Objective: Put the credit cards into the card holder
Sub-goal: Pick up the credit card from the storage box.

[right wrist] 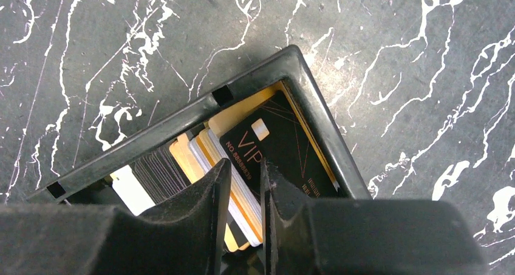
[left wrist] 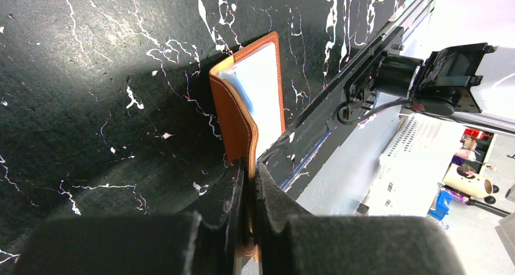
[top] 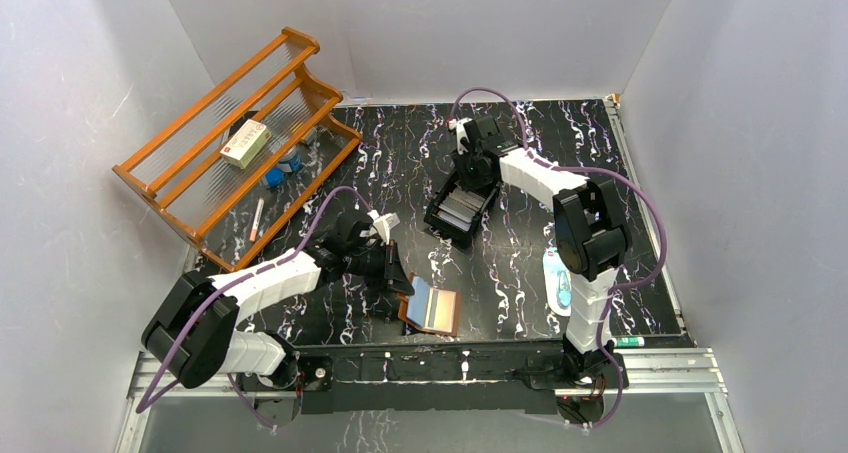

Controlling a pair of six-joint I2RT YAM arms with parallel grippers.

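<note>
With left gripper (left wrist: 249, 173) clamped on the card holder (top: 432, 308) at lower centre of top view, close right gripper (right wrist: 246, 166), narrow and grip unclear, on one edge among the credit cards (right wrist: 200, 150) in black tray (right wrist: 182, 118), upper centre, then lift straight.

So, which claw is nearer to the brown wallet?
Left. The left claw pinches the wallet; the right claw is apart, at the black tray of cards.

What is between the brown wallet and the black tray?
Just bare tabletop, seen from the top camera: nothing sits between the wallet and the tray.
</note>
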